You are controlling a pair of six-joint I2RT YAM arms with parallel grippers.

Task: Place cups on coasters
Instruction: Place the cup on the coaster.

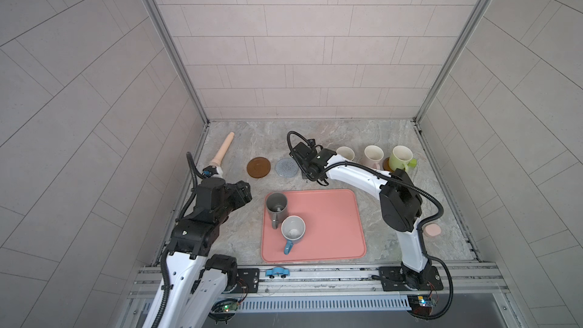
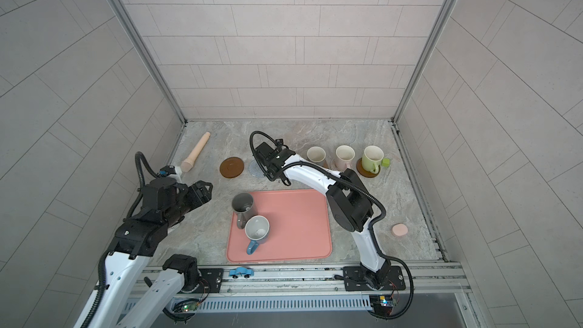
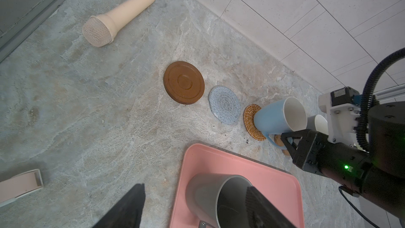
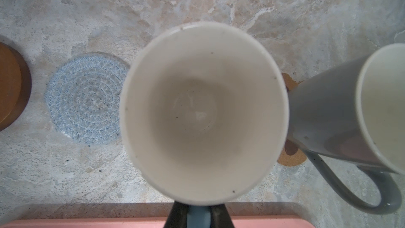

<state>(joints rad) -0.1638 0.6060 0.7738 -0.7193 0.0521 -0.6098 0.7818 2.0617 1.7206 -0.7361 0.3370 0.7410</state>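
Observation:
My right gripper (image 4: 199, 214) is shut on the handle of the light blue cup (image 3: 276, 117), whose base is over the tan rattan coaster (image 3: 249, 119). I cannot tell if the cup rests on it. In both top views my right wrist hides this cup. My left gripper (image 1: 246, 192) is open and holds nothing, just left of the tall dark grey cup (image 1: 277, 206). The pale grey cup with a blue handle (image 1: 292, 230) stands beside that one. The brown wooden coaster (image 1: 258, 167) and the grey-blue crochet coaster (image 1: 286, 167) are bare. The grey cup (image 1: 345, 153), pink cup (image 1: 373, 156) and green cup (image 1: 400, 158) stand in a row at the back right.
The pink tray (image 1: 331, 225) carries the two front cups. A beige toy microphone (image 1: 222, 153) lies at the back left. A small pink disc (image 1: 432, 230) is near the right arm's base. A green block (image 1: 412, 162) sits by the green cup, and a blue toy car (image 1: 277, 272) sits on the front rail.

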